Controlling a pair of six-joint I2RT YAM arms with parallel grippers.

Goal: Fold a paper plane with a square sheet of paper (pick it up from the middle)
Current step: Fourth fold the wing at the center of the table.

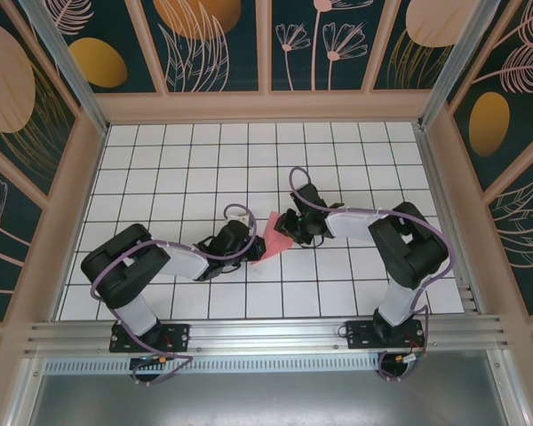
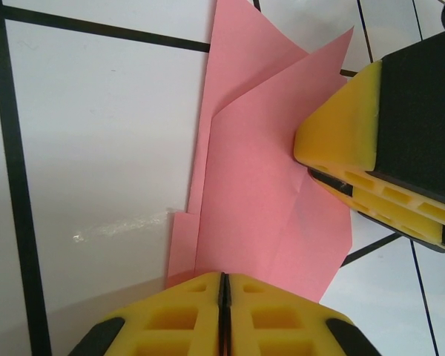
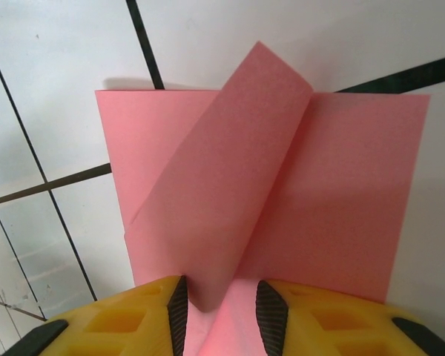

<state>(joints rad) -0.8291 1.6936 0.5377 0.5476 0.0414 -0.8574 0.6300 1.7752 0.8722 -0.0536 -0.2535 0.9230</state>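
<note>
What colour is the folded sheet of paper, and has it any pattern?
The sheet of paper is plain pink, unpatterned; best seen from the right wrist.

White grid-tiled table; floral-patterned walls; aluminium rail near edge.

A: Place type?
B: Robot lab test cell. Two black arms bolted to an aluminium rail, white grid-tiled worktop.
A: Enclosed?
B: Yes. Framed wall panels printed with leaves and flowers, metal corner posts.
</note>
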